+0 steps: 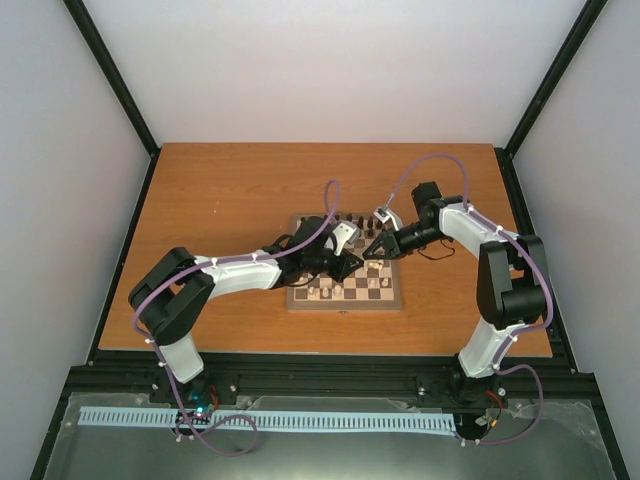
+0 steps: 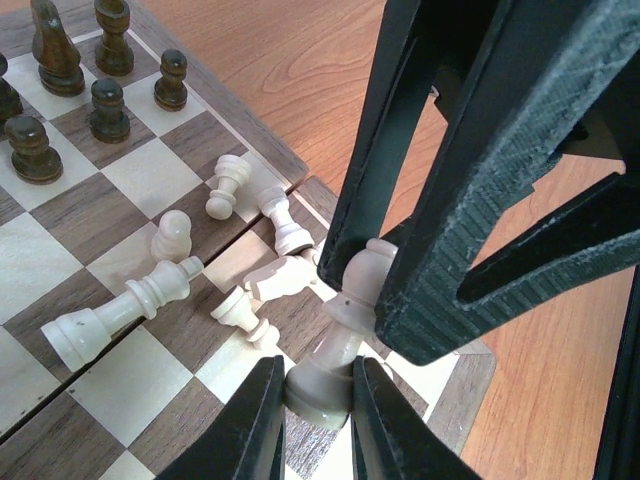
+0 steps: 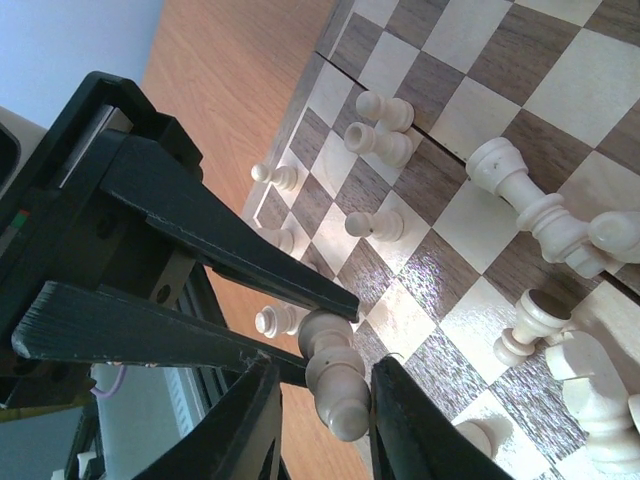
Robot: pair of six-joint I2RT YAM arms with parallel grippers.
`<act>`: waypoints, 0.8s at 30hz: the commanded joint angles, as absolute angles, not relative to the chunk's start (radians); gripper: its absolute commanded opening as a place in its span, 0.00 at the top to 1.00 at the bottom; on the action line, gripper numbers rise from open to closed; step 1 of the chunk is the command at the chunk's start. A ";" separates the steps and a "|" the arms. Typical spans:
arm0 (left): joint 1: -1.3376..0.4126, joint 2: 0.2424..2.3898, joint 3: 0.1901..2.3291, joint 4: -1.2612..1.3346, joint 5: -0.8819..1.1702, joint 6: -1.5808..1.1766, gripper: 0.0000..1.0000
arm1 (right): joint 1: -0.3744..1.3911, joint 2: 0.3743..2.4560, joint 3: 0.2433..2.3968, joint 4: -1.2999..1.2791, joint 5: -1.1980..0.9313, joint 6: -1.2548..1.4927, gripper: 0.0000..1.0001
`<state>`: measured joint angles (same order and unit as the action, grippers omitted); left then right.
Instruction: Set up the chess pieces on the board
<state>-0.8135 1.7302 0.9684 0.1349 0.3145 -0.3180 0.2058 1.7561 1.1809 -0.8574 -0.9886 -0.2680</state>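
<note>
Both grippers meet over the right part of the board point(image 1: 345, 305). My left gripper point(image 2: 318, 372) is shut on the round base of one cream chess piece point(image 2: 335, 372), held tilted well above the squares. My right gripper point(image 3: 325, 375) stands open around that piece's head point(image 3: 338, 385): one finger touches it and a narrow gap shows at the other. In the top view the left gripper point(image 1: 350, 262) and right gripper point(image 1: 372, 252) nearly touch. Several cream pieces point(image 2: 120, 315) lie toppled on the board point(image 2: 60, 260), and dark pieces point(image 2: 105, 105) stand in rows at its far side.
The right gripper's ribbed fingers point(image 2: 470, 250) fill the left wrist view's right half. Fallen cream pieces point(image 3: 530, 205) and standing cream pawns point(image 3: 372, 223) crowd the squares point(image 3: 450, 290) beside the held piece. The board's edge and bare wooden table point(image 1: 220, 200) lie close by.
</note>
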 commanded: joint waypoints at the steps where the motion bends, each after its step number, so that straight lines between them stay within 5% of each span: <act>1: -0.808 1.691 0.965 0.184 0.319 -0.327 0.82 | 0.211 1.767 1.174 -0.845 -1.027 -0.273 0.77; 6: -0.808 1.695 0.972 0.173 0.313 -0.324 0.80 | 0.211 1.758 1.178 -0.843 -1.031 -0.277 0.87; 14: -0.800 1.595 0.974 0.050 0.105 -0.301 0.38 | 0.210 1.678 1.226 -0.843 -0.917 -0.296 0.90; 20: -0.698 1.414 0.877 0.017 -0.148 -0.403 0.24 | 0.229 1.573 1.243 -0.817 -0.714 -0.330 0.90; 24: -0.586 1.369 0.816 0.027 -0.134 -0.513 0.24 | 0.305 1.518 1.218 -0.807 -0.565 -0.374 0.90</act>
